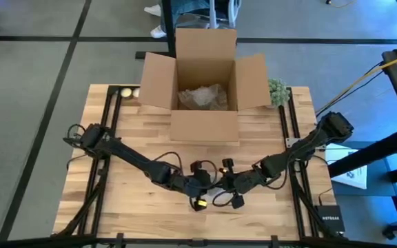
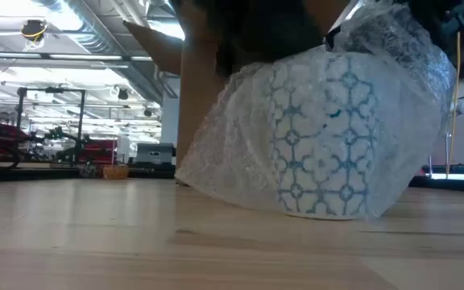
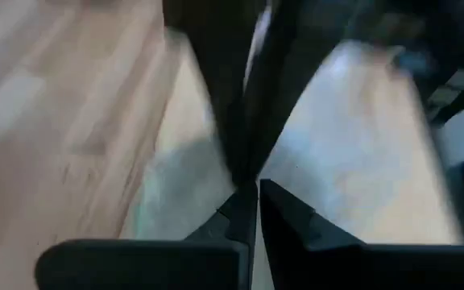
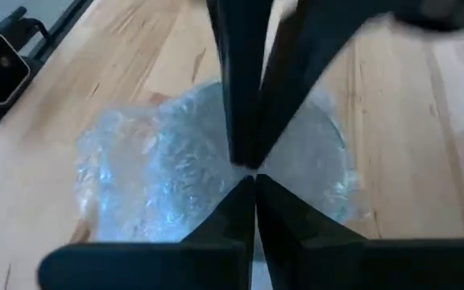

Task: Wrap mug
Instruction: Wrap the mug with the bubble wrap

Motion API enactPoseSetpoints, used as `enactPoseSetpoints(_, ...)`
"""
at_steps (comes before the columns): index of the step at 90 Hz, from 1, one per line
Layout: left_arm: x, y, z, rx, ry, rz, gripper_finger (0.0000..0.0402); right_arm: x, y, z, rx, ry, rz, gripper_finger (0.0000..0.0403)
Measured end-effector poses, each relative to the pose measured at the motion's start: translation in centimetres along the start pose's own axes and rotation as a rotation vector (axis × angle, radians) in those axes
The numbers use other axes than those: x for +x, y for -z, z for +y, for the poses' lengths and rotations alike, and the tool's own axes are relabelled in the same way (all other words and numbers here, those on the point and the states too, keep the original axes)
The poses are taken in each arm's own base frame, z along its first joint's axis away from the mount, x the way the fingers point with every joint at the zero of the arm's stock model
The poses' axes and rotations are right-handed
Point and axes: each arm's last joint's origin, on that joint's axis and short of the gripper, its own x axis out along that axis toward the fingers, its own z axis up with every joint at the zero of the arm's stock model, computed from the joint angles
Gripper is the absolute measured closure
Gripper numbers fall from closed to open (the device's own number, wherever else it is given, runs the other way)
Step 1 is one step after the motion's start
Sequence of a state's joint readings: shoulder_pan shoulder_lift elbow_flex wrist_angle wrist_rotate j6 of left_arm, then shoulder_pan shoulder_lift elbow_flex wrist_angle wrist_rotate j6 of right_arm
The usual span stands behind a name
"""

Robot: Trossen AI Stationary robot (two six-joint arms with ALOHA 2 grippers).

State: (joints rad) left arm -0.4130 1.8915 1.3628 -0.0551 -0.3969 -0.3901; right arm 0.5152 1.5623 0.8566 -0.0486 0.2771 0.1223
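Writing is scarce: a small dark router (image 1: 328, 219) at the counter's (image 1: 129, 200) near right corner carries a label that seems to read NETGEAR, though it is too small to be sure. A white sheet (image 1: 353, 176) beyond the right edge has print that cannot be read.

From above, both dark arms reach inward and meet near the counter's front centre, hiding the mug beneath them. The low view shows the mug (image 2: 321, 137), white with a blue lattice pattern, sitting on the counter inside clear bubble wrap (image 2: 232, 145); its top is cut off by dark arm parts.

The left claw (image 3: 248, 173) has its fingers pressed together over pale wrap, blurred. The right claw (image 4: 252, 165) is also pressed together, pinching the bubble wrap.

An open cardboard box (image 1: 205, 86) stands at the far centre, with crumpled wrap (image 1: 202, 96) inside.
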Motion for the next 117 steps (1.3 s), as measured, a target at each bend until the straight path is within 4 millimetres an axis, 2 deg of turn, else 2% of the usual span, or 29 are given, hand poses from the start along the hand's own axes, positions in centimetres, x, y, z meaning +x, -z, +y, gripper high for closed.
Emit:
enactPoseSetpoints(8,-1.1,-0.9,-0.1,0.0,0.011,-0.032,0.0402,0.0,0.0,0.0,-0.001,0.001,0.001,0.0402)
enactPoseSetpoints(26,-1.0,-1.5,0.0,0.028,0.007,-0.084,0.0402,0.0,0.0,0.0,-0.014,0.004,0.002,0.0402)
enactPoseSetpoints(44,1.4,0.6,0.4,0.004,0.039,0.018,0.0402,0.0,0.0,0.0,-0.018,0.007,0.0,0.0402)
enactPoseSetpoints(62,2.8,2.0,0.4,0.011,0.031,0.064,0.0402,0.0,0.0,0.0,-0.018,0.007,0.001,0.0402)
enactPoseSetpoints(82,3.0,2.3,0.6,0.013,0.031,0.082,0.0402,-0.3,-0.5,0.0,-0.022,0.008,0.014,0.0402)
enactPoseSetpoints(90,3.0,2.3,0.7,0.004,0.028,0.085,0.0402,-1.6,-1.9,-0.2,-0.023,0.008,0.013,0.0402)
enactPoseSetpoints(100,3.0,2.4,0.7,-0.007,0.022,0.097,0.0402,-4.9,-3.8,-0.8,-0.006,0.0,0.031,0.0402)
enactPoseSetpoints(107,3.0,2.4,0.8,-0.008,0.021,0.098,0.0402,-7.2,-3.7,-1.0,0.017,-0.005,0.078,0.0402)
enactPoseSetpoints(117,3.0,2.4,0.8,-0.009,0.022,0.096,0.0402,-9.5,-2.1,-0.7,0.086,-0.053,0.16,0.0402)
